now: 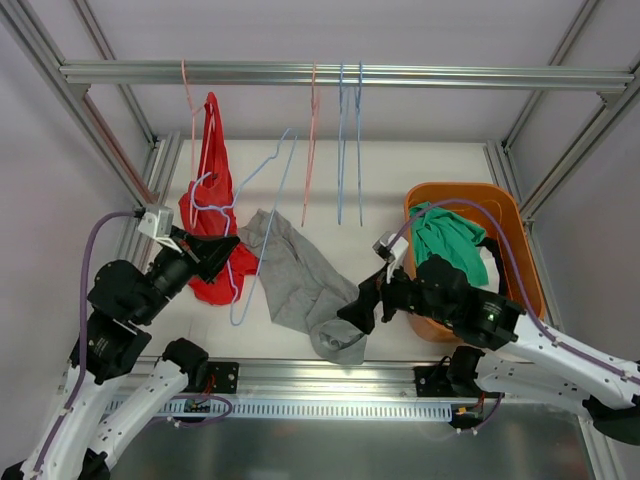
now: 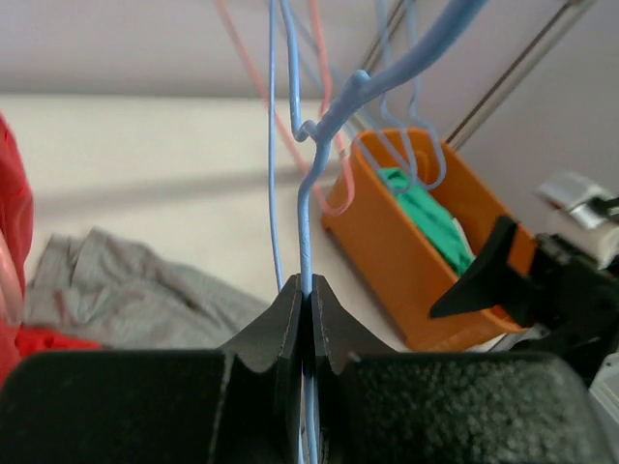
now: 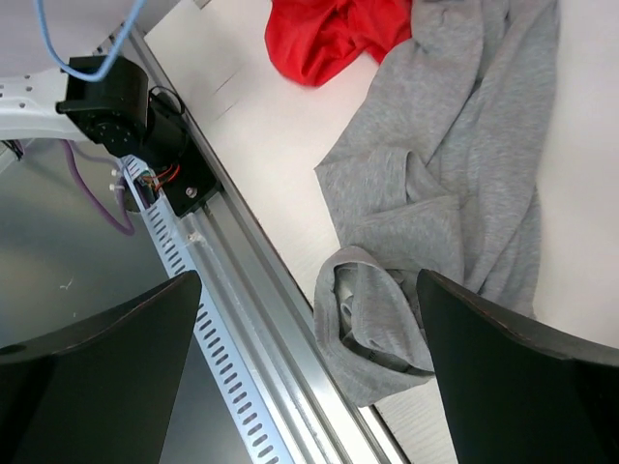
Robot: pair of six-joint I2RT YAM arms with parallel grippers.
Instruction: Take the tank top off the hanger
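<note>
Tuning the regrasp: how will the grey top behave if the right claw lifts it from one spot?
Likely floppy: the grey tank top lies crumpled in folds, so it should drape and trail rather than lift whole. Probably light, as the fabric looks thin. Its bunched end sits by the front rail and might catch there.

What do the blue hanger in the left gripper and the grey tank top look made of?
Blue hanger: likely plastic or coated wire; thin, smooth, slightly glossy rod.
Grey tank top: soft knit, probably cotton jersey; matte, heathered, limp folds.
</note>
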